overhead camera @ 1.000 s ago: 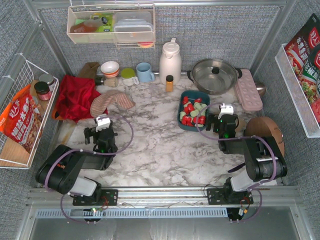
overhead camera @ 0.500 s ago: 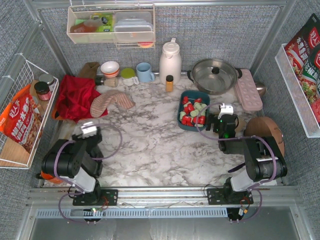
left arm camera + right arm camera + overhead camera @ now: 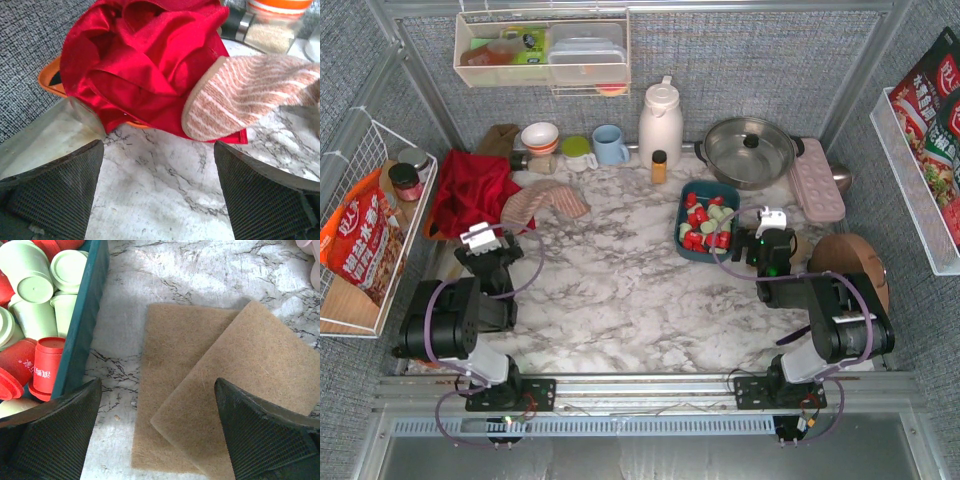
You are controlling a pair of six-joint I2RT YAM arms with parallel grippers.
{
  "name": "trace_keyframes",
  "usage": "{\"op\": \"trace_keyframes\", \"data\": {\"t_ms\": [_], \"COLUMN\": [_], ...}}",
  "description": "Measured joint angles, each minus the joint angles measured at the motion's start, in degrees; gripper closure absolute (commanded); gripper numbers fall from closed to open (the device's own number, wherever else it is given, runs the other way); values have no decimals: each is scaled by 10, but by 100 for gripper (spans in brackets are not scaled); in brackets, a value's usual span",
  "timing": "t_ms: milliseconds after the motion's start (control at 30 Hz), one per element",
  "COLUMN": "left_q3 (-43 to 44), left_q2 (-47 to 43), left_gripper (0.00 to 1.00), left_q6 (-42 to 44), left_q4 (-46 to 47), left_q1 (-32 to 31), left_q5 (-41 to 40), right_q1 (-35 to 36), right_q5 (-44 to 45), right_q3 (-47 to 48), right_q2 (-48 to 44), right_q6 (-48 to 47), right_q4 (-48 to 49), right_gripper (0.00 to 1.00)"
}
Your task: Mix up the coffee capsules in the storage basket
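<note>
Right wrist view: right fingers spread wide above brown pads beside the basket of red and green capsules; left fingers released, facing red cloth.

A crumpled red cloth lies at the left of the marble worktop, and a striped mitt overlaps its right edge. Along the back stand a blue mug, a white jug, a small amber bottle and a lidded steel pan. Two tan fibre pads lie overlapping on the worktop.
</note>
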Motion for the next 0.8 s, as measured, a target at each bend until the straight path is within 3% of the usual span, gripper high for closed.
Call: {"op": "trace_keyframes", "data": {"t_ms": [133,800], "left_q3": [12,9], "left_q2": [-7,0], "left_gripper": [1,1], "left_q6": [1,1], "left_q4": [-43,-41], "left_q1": [0,3], "left_q5": [18,34], "right_q1": [0,-1], "right_q5": [0,0], "right_q3": [0,3], "right_q2": [0,0], "right_q6": [0,0], "right_q4": [0,-4], "right_gripper": [1,1]}}
